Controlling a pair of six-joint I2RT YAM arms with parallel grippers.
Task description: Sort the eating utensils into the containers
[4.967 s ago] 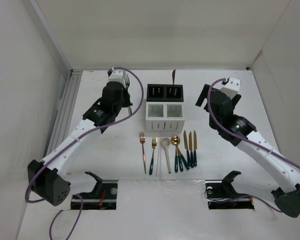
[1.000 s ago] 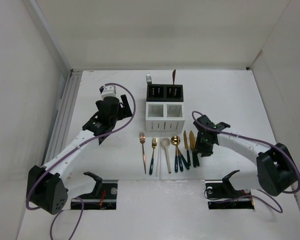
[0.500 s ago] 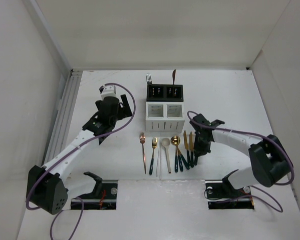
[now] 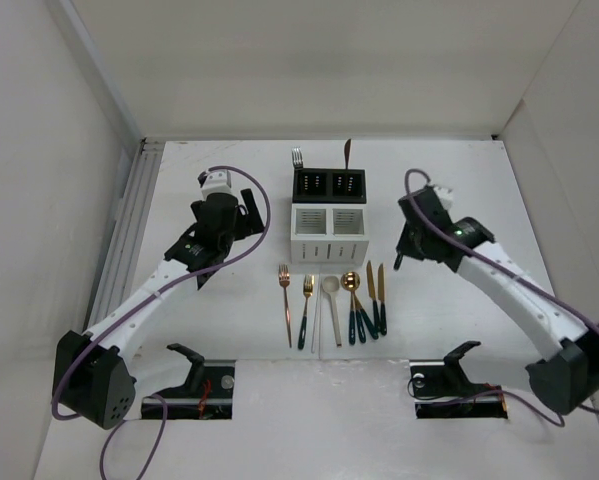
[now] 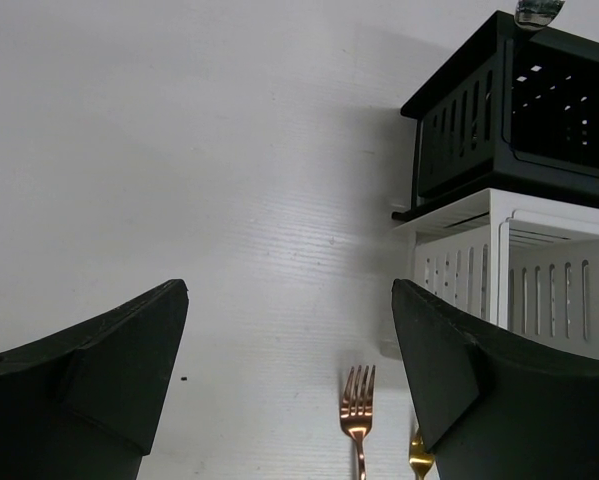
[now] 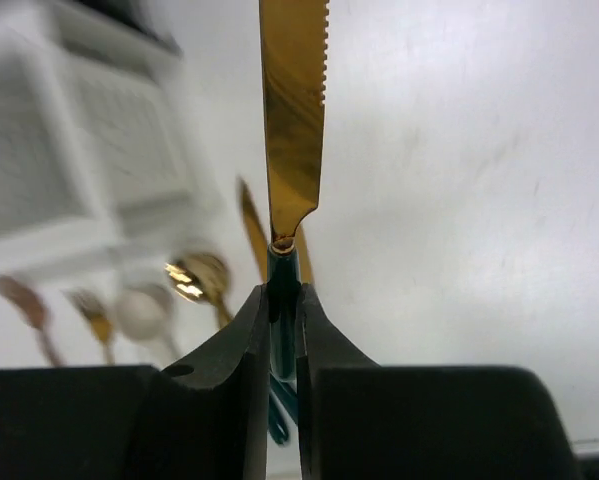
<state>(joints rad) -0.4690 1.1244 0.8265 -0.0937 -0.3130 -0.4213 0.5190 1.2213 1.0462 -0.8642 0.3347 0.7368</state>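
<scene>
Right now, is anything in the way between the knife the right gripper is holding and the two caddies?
Nothing visible. The right gripper holds the gold knife off the table beside the white caddy and black caddy, with only bare table between. The other utensils lie nearer the arms, off that path.

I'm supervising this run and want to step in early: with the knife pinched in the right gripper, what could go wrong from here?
1. The right gripper pinches the gold knife only on a short stretch of its green handle by the blade, so the long blade may swivel or slip.
2. Its free end could catch the rim of the white caddy or black caddy going in and shove it.
</scene>
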